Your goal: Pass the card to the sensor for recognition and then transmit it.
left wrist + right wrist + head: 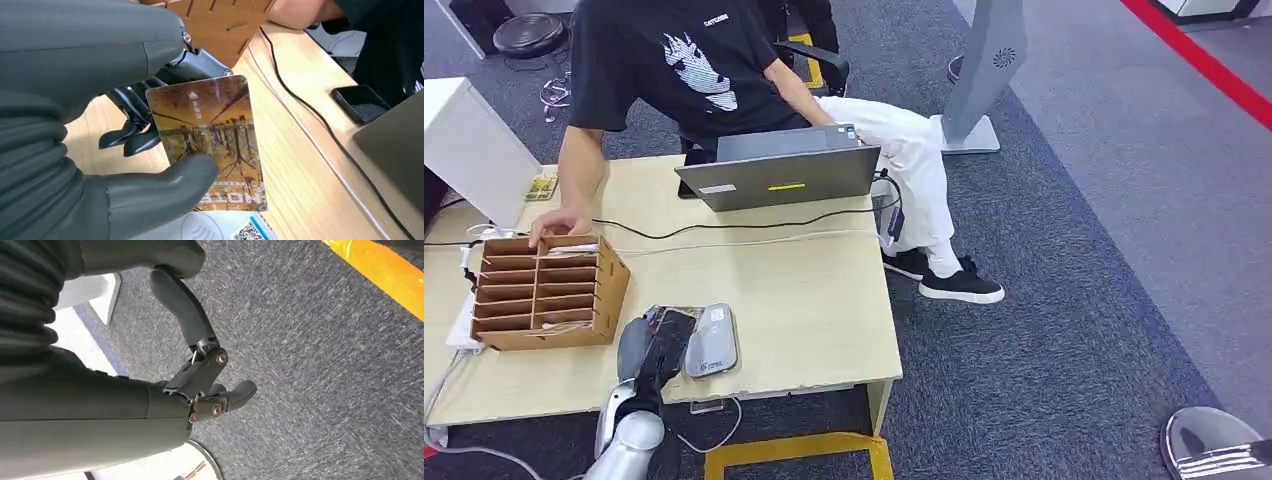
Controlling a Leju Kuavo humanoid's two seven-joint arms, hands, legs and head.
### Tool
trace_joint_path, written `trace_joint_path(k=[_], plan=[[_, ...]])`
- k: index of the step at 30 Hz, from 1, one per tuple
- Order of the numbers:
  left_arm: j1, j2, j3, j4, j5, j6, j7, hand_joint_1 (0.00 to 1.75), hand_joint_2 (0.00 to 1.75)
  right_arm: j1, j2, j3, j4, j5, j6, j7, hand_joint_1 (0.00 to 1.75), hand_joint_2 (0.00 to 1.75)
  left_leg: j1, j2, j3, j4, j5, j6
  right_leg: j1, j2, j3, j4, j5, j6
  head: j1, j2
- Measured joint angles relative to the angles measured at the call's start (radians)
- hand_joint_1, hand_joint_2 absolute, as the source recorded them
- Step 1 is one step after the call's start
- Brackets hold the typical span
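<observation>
Left hand [115, 150] pinches the brown-and-gold printed plastic card [212, 140] over the grey rounded sensor pad [711, 340], at table's 6 o'clock edge. Right hand [200, 370] hangs, fingers loosely apart, holding nothing. Best: keep card flat, low, steady over the pad.

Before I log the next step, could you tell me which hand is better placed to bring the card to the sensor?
Left. The left hand already holds the card just above the sensor; the right hand hangs over the floor, holding nothing.
</observation>
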Motion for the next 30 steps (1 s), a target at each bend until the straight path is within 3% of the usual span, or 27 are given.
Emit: trace_joint_path(k=[30], plan=[[-0.025,-0.001,0.004,0.080,-0.050,-0.066,0.090,1.75,1.75,-0.005,0.001,-0.011,0.000,0.017,0.012,0.007,0.00,1.75,0.000,-0.001,0.002,0.000,0.000,0.000,0.000,-0.002,0.003,0.000,0.000,0.000,0.000,0.000]])
